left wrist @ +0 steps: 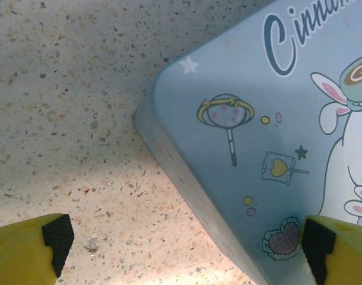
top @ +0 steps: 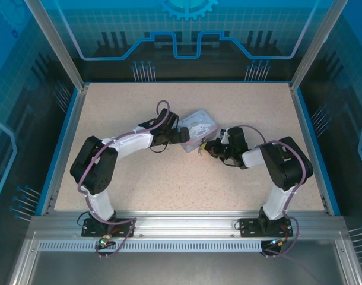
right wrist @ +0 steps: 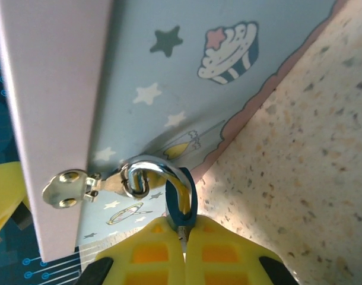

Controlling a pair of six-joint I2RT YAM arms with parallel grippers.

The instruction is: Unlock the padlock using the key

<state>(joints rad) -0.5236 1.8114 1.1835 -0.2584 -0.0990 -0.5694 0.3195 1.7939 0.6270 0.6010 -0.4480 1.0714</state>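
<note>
The padlock (right wrist: pixel 182 202) has a chrome shackle (right wrist: pixel 162 167) and a dark blue body, and the shackle hooks through the small metal hasp (right wrist: pixel 65 188) on the pale blue tin (right wrist: pixel 169 89). My right gripper (right wrist: pixel 184 228) is shut on the key, which its yellow fingers mostly hide. In the top view this gripper (top: pixel 206 146) sits at the tin's (top: pixel 198 126) near right corner. My left gripper (left wrist: pixel 187 252) is open, its pads (left wrist: pixel 57 236) wide apart, one on the table side and one over the tin's lid (left wrist: pixel 258 119). The key shows as a bit of silver metal between the right gripper's fingertips.
The tin lies near the middle of the speckled table (top: pixel 169 178). Both arms reach in toward it from either side. Blue walls and metal posts (top: pixel 56 44) ring the table, with open surface to the far side and at the front.
</note>
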